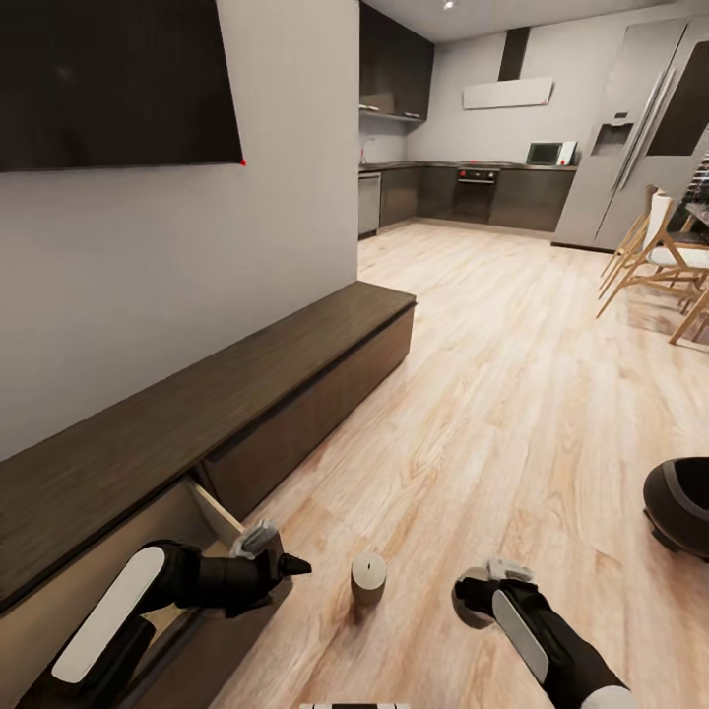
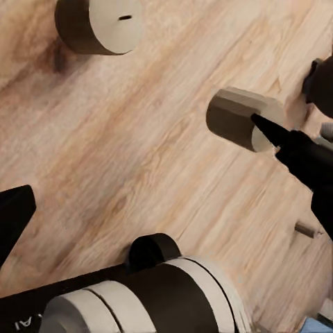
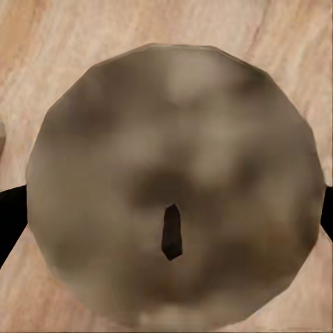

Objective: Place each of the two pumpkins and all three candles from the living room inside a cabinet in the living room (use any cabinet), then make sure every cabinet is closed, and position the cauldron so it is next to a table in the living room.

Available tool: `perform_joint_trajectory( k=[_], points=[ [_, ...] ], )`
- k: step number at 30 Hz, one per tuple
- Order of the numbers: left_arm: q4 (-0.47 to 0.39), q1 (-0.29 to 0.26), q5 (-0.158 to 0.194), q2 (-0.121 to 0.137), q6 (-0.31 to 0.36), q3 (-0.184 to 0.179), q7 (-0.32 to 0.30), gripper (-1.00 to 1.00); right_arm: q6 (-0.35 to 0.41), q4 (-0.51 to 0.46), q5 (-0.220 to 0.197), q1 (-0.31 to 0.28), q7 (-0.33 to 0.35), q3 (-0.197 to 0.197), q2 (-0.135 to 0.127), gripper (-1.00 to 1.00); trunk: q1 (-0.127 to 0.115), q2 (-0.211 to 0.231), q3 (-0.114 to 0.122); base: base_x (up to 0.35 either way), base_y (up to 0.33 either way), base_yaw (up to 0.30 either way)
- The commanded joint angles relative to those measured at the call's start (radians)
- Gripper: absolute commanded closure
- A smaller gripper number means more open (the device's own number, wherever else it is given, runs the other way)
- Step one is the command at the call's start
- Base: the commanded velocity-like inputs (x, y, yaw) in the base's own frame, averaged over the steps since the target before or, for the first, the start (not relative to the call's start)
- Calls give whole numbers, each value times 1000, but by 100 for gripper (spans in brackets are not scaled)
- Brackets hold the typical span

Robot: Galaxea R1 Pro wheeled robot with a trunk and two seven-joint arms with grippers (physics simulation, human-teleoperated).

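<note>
– where's the long low dark-brown wooden cabinet (image 1: 226, 394)?

– against the grey wall, its near drawer (image 1: 118, 537) pulled out and showing pale wood inside.

– and the left gripper (image 1: 278, 553)?

– just out from that drawer, low over the plank floor (image 1: 473, 374), its fingers spread wide with nothing between them.

– any candles?

– a short stubby olive-tan candle (image 1: 368, 578) stands upright on the floor a little further out from the cabinet.

– the right gripper (image 1: 492, 576)?

– further from the cabinet again. its wrist view looks straight down on another tan candle (image 3: 173, 139), a dark fingertip at each side. it's spread around the candle; i can't tell if it touches.

– the cauldron?

– the round black pot (image 1: 679, 502) sits well out from the cabinet.
</note>
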Motion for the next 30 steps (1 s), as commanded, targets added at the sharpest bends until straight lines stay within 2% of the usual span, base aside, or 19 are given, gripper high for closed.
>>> perform_joint_trajectory(
  k=[1, 2, 5, 6, 7, 9, 10, 12, 13, 15, 18, 25, 30],
  points=[
    [1, -16, 8, -13, 0, -1, 65, -100, 31, -27, -24, -6, -34, -21, -3, 100, -4, 7, 2, 0, 0, 0],
    [5, -31, 6, -39, 0, -1, 149, -100, 82, -61, -21, -15, -55, -54, -5, 100, -8, 14, 5, 0, 0, 0],
    [9, -44, -4, -96, 1, -1, 321, -100, 184, -124, -18, -28, -74, -96, -10, 100, -19, 35, 15, 0, 0, 0],
    [9, -49, -24, -119, 1, -1, 391, -100, 219, -158, -17, -33, -77, -107, -14, 100, -23, 42, 18, 0, 0, 0],
    [12, -53, -49, -135, 0, -1, 426, -100, 237, -182, -17, -34, -78, -112, -16, 100, -27, 49, 21, 0, 0, 0],
    [30, -57, -129, -174, 0, -1, 464, -100, 257, -209, -18, -35, -79, -117, -18, 100, -35, 63, 27, 0, 0, 0],
    [65, -59, -207, -203, -1, -1, 477, -100, 263, -219, -18, -35, -79, -118, -18, 100, -39, 70, 30, 0, 0, 0],
    [107, -61, -311, -241, -10, 0, 484, -100, 265, -225, -19, -36, -79, -120, -19, 100, -46, 84, 37, 0, 0, 0],
    [125, -63, -376, -266, -19, 0, 486, -100, 265, -225, -19, -36, -80, -120, -18, 100, -50, 91, 40, 0, 0, 0],
    [141, -65, -444, -298, -34, 0, 488, -100, 262, -223, -21, -35, -79, -121, -18, 100, -58, 105, 46, 0, 0, 0],
    [162, -66, -474, -314, -50, 0, 488, -100, 259, -222, -25, -35, -79, -130, -19, 100, -69, 126, 55, 0, 0, 0],
    [167, -66, -479, -322, -87, -7, 487, -100, 260, -220, -21, -28, -76, -167, -20, 100, -73, 133, 58, 0, 0, -5],
    [166, -66, -480, -322, -94, -51, 487, -100, 259, -220, -18, -26, -77, -168, -20, 100, -73, 133, 57, 0, -139, -196]
  ],
)
